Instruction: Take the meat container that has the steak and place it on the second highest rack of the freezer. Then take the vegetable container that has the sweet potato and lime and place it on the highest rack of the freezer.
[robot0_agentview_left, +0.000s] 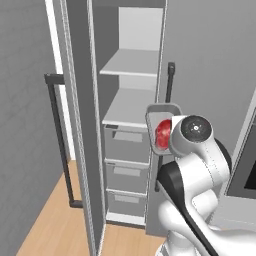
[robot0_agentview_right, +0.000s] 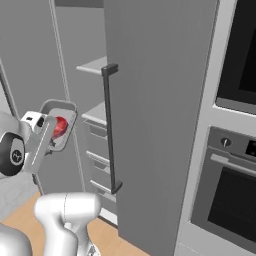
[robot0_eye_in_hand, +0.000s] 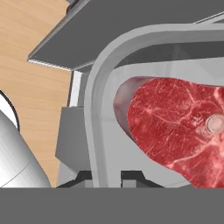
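Red steak (robot0_eye_in_hand: 175, 127), one, grey tray (robot0_eye_in_hand: 97, 109), one, gripper (robot0_eye_in_hand: 106, 175) clamped

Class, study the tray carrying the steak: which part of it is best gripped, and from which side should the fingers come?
Grip the meat tray by its raised rim, fingers straddling the thin wall from the tray's outer edge. The steak fills the middle, so only the rim offers a pinchable lip; the gripper is shut on it there.

Glossy white arm (robot0_agentview_left: 197, 165), dark round joints

Light wooden plank floor (robot0_agentview_left: 45, 225). Plain grey wall (robot0_agentview_left: 20, 125) at left. Built-in black-glass oven (robot0_agentview_right: 227, 205) in grey column at right.
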